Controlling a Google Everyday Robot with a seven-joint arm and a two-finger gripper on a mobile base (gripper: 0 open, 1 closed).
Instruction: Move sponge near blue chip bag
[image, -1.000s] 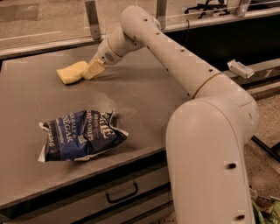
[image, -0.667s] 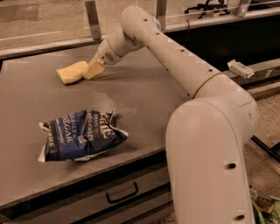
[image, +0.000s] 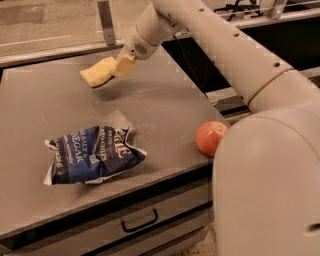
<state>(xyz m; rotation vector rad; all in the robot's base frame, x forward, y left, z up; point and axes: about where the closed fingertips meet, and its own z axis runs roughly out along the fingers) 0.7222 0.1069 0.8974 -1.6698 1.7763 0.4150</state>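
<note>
The sponge (image: 96, 73) is a pale yellow block at the far middle of the table, held a little above the surface with its shadow under it. My gripper (image: 120, 67) comes in from the upper right and is shut on the sponge's right end. The blue chip bag (image: 94, 155) lies crumpled on the table at the front left, well apart from the sponge and nearer the camera. My white arm (image: 235, 55) runs from the gripper down to the right.
An orange-red apple (image: 209, 137) sits at the table's right front edge, beside my white base (image: 270, 190). The grey table (image: 165, 107) has a drawer with a dark handle (image: 140, 221) below its front. A metal rail and post (image: 106, 22) run along the back.
The sponge has come up off the table in my gripper and moved slightly to the right. The apple now shows at the right edge. The bag has not moved on the table.
</note>
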